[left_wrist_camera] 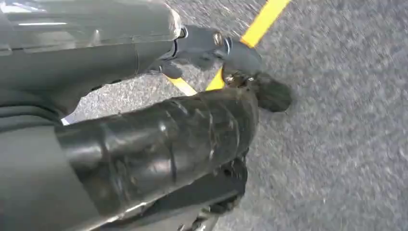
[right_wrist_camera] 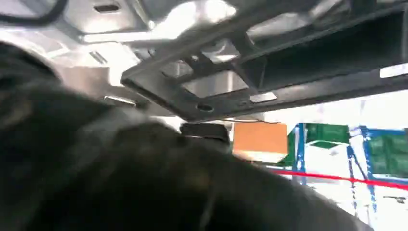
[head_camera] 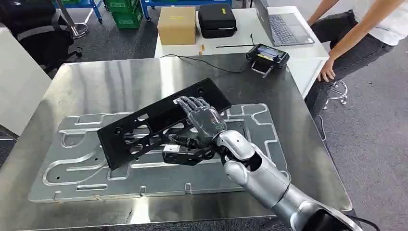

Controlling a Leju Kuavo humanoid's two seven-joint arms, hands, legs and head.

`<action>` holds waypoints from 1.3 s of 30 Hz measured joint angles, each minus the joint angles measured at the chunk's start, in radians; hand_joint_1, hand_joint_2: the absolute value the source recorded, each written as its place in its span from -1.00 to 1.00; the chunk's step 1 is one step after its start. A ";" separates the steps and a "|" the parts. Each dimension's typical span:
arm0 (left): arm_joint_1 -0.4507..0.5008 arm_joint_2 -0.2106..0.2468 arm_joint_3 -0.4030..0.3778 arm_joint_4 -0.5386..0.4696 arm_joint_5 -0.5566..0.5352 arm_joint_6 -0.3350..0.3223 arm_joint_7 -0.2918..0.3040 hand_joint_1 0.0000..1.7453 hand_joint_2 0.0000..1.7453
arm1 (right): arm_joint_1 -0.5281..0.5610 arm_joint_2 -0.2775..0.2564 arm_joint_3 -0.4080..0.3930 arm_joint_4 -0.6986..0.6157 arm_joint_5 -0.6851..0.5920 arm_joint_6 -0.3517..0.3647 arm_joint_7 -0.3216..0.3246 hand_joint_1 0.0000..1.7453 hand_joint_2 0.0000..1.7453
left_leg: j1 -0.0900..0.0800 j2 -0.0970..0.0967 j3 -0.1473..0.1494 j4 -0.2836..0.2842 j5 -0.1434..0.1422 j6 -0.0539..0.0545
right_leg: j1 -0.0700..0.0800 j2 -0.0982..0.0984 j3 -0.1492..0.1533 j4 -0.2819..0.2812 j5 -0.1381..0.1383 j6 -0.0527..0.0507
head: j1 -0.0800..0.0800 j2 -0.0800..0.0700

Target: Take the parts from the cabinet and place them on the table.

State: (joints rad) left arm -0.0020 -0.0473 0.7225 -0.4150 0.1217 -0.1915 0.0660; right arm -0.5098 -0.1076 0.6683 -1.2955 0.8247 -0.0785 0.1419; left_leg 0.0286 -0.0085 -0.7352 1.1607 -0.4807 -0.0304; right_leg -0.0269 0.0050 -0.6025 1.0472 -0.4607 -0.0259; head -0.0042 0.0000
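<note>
A long black panel with cut-outs (head_camera: 144, 130) lies slanted over a large silver machined plate (head_camera: 86, 168) on the steel table (head_camera: 96, 82). My right hand (head_camera: 204, 120) grips the panel's right half, fingers laid over its top face and the thumb under its near edge. The right wrist view, past the blurred right hand (right_wrist_camera: 120, 178), looks along the black panel (right_wrist_camera: 269, 82), whose near edge stands a little off the plate. My left hand (left_wrist_camera: 231, 57) hangs over grey floor with nothing in it, fingers loosely apart.
Behind the steel table a white table holds a cardboard box (head_camera: 177, 25), a black case (head_camera: 217, 20) and a laptop (head_camera: 281, 24); a handheld controller (head_camera: 267, 55) is on the steel table's back right corner. A person (head_camera: 351, 33) sits beside the white table's right corner. Green crates (head_camera: 122, 12) stand at the back.
</note>
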 joint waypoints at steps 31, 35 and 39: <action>-0.002 -0.014 0.039 -0.017 -0.290 0.092 0.022 -1.00 -1.00 | 0.186 -0.027 -0.035 -0.267 0.046 -0.241 -0.065 -1.00 -1.00 | -0.016 0.012 0.022 0.013 -0.064 0.010 | 0.014 -0.014 0.045 -0.028 -0.018 -0.011 | 0.000 0.000; 0.005 -0.015 0.040 -0.017 -0.312 0.100 0.011 -1.00 -1.00 | 0.276 -0.067 -0.103 -0.271 0.039 -0.266 -0.105 -1.00 -1.00 | -0.007 0.012 0.045 0.150 -0.060 -0.002 | 0.012 -0.021 -0.013 -0.017 0.022 -0.004 | 0.000 0.000; -0.002 -0.014 0.040 -0.017 -0.320 0.092 0.008 -1.00 1.00 | 0.298 -0.078 -0.131 -0.284 0.039 -0.261 -0.106 -1.00 -1.00 | -0.011 0.008 0.271 -0.156 -0.062 0.010 | 0.012 -0.018 -0.059 0.006 0.052 0.022 | 0.001 0.000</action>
State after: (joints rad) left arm -0.0040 -0.0618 0.7626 -0.4322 -0.1984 -0.1000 0.0744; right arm -0.2123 -0.1854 0.5375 -1.5797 0.8637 -0.3399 0.0363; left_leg 0.0178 -0.0001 -0.4641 1.0046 -0.5431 -0.0208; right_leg -0.0149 -0.0129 -0.6615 1.0528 -0.4087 -0.0043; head -0.0034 0.0000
